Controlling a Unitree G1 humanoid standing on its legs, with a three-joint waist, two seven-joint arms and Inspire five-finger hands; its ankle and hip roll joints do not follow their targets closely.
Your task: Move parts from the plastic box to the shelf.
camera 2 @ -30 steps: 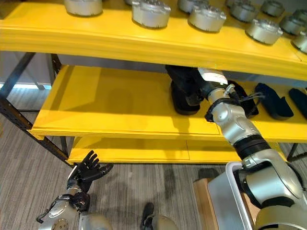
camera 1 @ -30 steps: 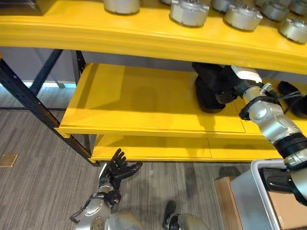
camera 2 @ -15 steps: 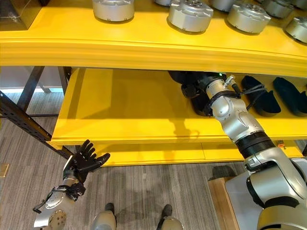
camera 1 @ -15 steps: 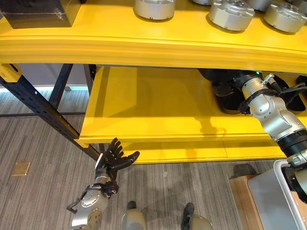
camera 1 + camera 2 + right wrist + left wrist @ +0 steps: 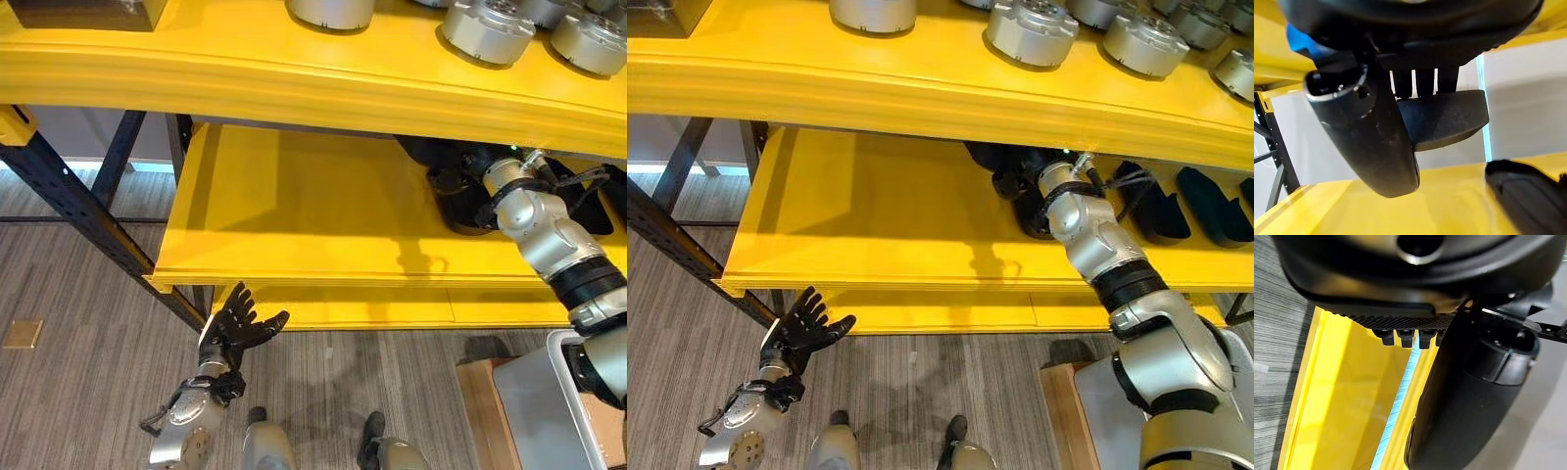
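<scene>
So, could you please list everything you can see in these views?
shelf: one, yellow, three levels on black uprights
silver parts: at least five, round, top level
dark box: one, top level, far left
black parts: at least two, lying on the middle level, right side
held black part: one, over the middle level, in the right hand
plastic box: one, grey, lower right
brown board: one, under the plastic box
floor: grey, striped
left hand: open, fingers spread, low before the shelf
right hand: under the top level, thumb and fingers pinching the part
</scene>
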